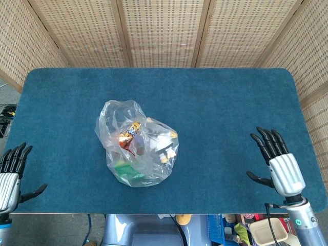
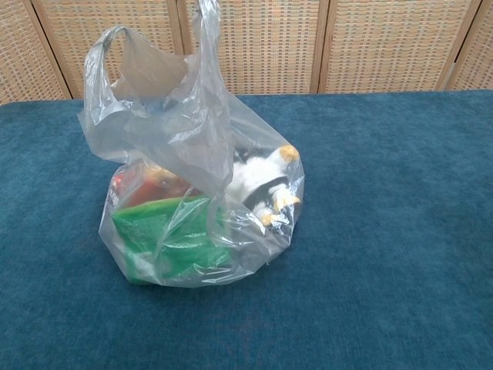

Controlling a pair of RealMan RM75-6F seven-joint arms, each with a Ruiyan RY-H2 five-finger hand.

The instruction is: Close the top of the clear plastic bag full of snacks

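The clear plastic bag (image 1: pixel 136 143) stands left of the table's middle, its top (image 2: pixel 146 77) gaping open and upright. Inside I see a green packet (image 2: pixel 166 239), a white and black packet (image 2: pixel 258 177) and red and orange wrappers (image 1: pixel 130 134). My left hand (image 1: pixel 11 174) is at the front left corner of the table, fingers spread, holding nothing. Over the front right part of the table hovers my right hand (image 1: pixel 277 159), also with fingers apart and empty. Both hands are far from the bag. Neither hand shows in the chest view.
The blue felt table (image 1: pixel 220 113) is ringed by wicker screens (image 1: pixel 164 31) at the back and sides. Below the front edge, by my right arm, lie a cream tray (image 1: pixel 266 230) and coloured clutter.
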